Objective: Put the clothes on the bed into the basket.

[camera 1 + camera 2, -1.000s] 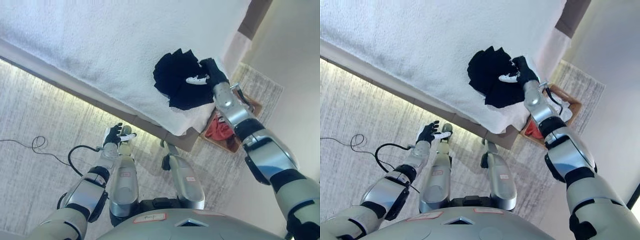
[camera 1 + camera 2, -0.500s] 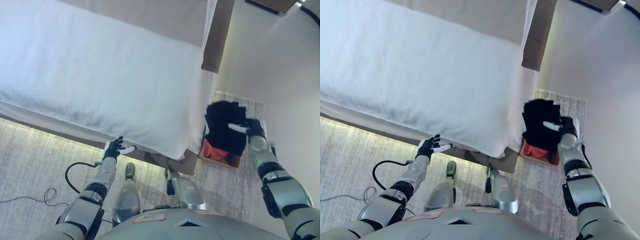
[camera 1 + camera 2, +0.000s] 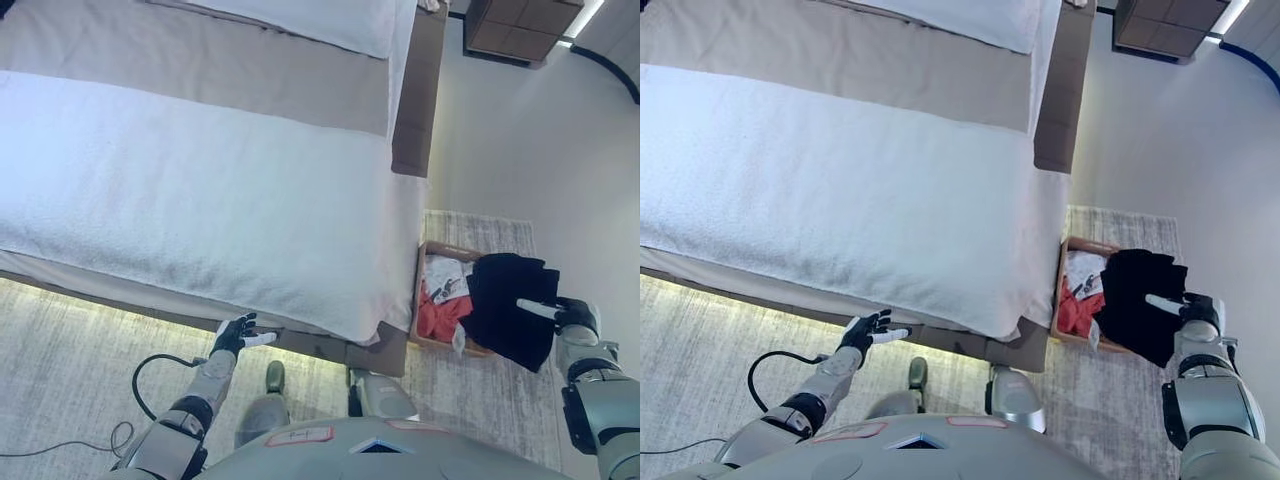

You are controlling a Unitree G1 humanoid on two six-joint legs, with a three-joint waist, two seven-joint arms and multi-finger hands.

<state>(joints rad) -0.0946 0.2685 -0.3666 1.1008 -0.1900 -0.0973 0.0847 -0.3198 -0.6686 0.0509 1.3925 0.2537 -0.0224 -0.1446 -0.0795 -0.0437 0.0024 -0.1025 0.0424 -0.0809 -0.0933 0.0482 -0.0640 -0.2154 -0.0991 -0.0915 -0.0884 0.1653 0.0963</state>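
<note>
Over basket [image 3: 432, 250], right robot hand [image 3: 572, 315] grips black garment [image 3: 508, 305].

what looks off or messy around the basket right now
The black garment held by the right hand hangs over the basket's right rim, partly outside it rather than inside. Red and white clothes lie bunched inside. The left hand idles by the bed.

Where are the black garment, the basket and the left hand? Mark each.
Black garment [image 3: 508, 300], left eye view, middle of the cloth.
Basket [image 3: 443, 247], left eye view, far rim.
Left hand [image 3: 866, 331], right eye view, palm.
</note>
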